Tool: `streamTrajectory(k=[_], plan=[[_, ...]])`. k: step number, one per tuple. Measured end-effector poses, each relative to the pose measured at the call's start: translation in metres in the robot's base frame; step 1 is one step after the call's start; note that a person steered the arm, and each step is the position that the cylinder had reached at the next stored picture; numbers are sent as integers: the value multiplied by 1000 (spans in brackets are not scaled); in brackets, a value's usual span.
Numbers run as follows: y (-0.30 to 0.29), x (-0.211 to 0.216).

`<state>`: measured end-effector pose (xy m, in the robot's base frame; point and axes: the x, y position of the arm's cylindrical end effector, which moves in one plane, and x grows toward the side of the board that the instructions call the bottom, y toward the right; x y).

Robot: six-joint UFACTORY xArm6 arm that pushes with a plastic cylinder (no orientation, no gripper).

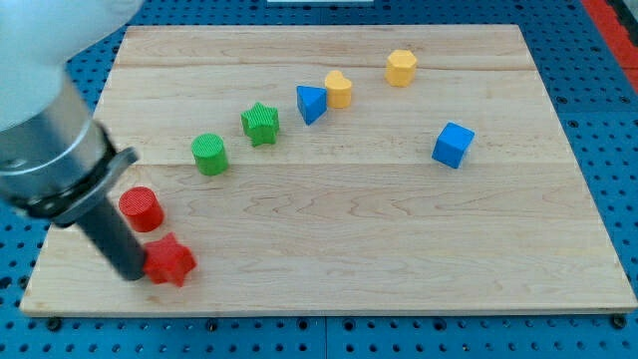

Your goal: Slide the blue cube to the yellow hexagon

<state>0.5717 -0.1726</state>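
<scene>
The blue cube (454, 145) lies on the wooden board at the view's right. The yellow hexagon (402, 68) stands near the view's top, up and to the left of the cube, with a clear gap between them. My tip (136, 274) is at the view's lower left, touching the left side of a red star (169, 261) and far from the blue cube. The rod comes down from the arm at the upper left.
A red cylinder (142, 208) sits just above the red star. A green cylinder (210, 154), a green star (260, 124), a blue triangular block (311, 103) and a yellow heart-like block (339, 89) form a diagonal line rising toward the hexagon. The board (329, 249) rests on a blue pegboard.
</scene>
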Motion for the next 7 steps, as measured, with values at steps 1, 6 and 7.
streamTrajectory(k=[1, 6, 7], plan=[[62, -7], [303, -144], [303, -188]])
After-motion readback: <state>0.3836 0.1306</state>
